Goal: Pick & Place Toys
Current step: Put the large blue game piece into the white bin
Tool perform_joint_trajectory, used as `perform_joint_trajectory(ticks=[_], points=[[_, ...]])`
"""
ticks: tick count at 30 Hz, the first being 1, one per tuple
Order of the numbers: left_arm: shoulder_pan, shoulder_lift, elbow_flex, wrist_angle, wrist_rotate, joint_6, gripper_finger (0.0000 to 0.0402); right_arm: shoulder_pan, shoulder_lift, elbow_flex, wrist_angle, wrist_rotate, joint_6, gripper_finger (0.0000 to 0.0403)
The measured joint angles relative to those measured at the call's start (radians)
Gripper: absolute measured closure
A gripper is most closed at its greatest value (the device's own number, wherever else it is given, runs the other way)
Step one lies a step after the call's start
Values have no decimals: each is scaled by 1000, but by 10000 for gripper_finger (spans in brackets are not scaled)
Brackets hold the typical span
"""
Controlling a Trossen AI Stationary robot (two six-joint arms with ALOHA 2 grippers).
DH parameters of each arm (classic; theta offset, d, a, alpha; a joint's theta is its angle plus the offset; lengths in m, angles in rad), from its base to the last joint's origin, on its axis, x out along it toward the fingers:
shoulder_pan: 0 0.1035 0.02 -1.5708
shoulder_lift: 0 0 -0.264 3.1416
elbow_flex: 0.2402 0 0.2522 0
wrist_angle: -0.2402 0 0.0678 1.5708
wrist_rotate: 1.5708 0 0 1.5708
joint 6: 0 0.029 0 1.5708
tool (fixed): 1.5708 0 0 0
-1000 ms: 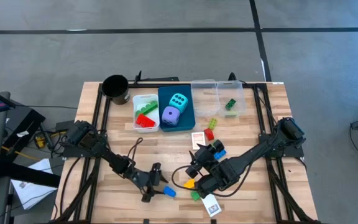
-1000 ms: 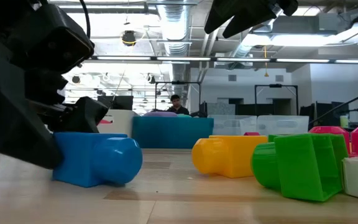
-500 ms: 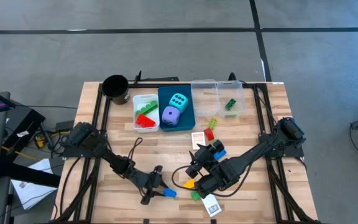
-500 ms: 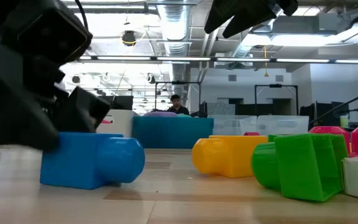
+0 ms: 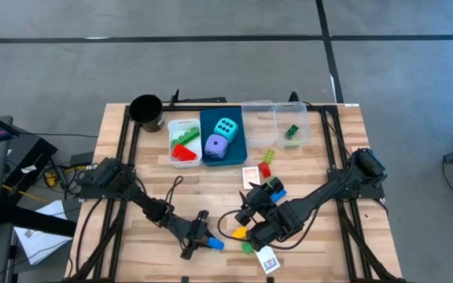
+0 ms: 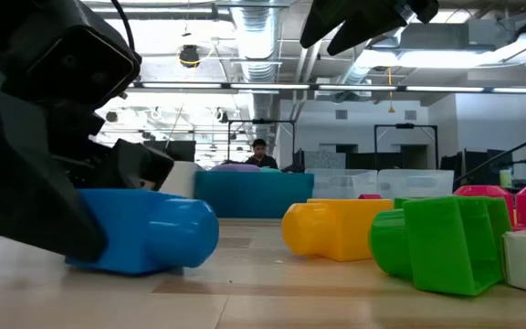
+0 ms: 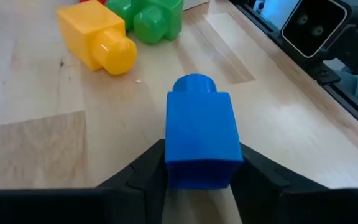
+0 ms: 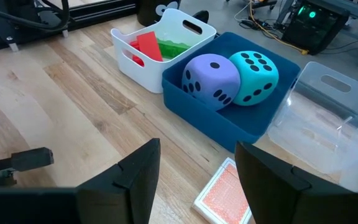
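the left hand has its fingers closed against both sides of the blue brick, which lies on the tabletop at its near edge; light, stiff, slick plastic, best pinched on flat faces; open room leftward; the right hand hovers empty, half open.

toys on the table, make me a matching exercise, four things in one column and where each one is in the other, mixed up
Things:
1. blue brick
2. purple die
3. red brick
4. yellow brick

Places:
a. in the white bin
b. on the bare table, beside a green brick
c. between the left tool's fingers
d. in the blue bin, beside the cyan die

Pairs: 1-c, 2-d, 3-a, 4-b
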Motion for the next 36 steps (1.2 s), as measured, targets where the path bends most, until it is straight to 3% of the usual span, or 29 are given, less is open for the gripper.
perform_joint_trajectory(ticks=[2,7,11,15,23,29,36], points=[[2,-1,0,4,-2,0,288,0,0,0,0,-1,0,201],[25,-14,0,-16,-10,37,289,0,0,0,1,-1,0,201],[50,-92,-1,-129,-54,97,289,0,0,0,1,-2,0,201],[83,-242,-1,-358,-178,147,289,0,0,0,3,-17,0,201],[168,-618,-1,-797,-543,184,289,0,1,0,15,-22,0,201],[301,-854,-50,-827,-744,237,289,-2,1,0,21,-22,0,201],[551,-1045,-169,-829,-740,231,289,-1,2,0,22,-22,0,200]])
